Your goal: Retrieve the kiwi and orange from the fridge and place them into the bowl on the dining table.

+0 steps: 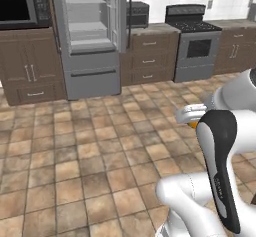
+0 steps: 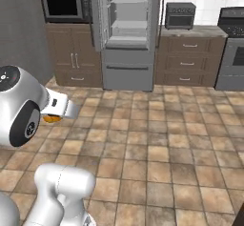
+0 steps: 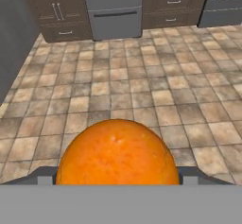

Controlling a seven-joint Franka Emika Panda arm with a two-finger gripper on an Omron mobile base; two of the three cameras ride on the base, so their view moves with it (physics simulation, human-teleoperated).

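Orange (image 3: 118,153): sits between my two fingers, gripped on both sides.
Gripper (image 3: 118,173): I am clamped on it, above the tiled floor (image 3: 142,90).
Fridge (image 1: 90,36): doors open, well apart from me.

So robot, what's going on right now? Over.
Hand closed on the orange. Fridge open, well ahead of us across the tile floor. Nothing in the way on the floor ahead.
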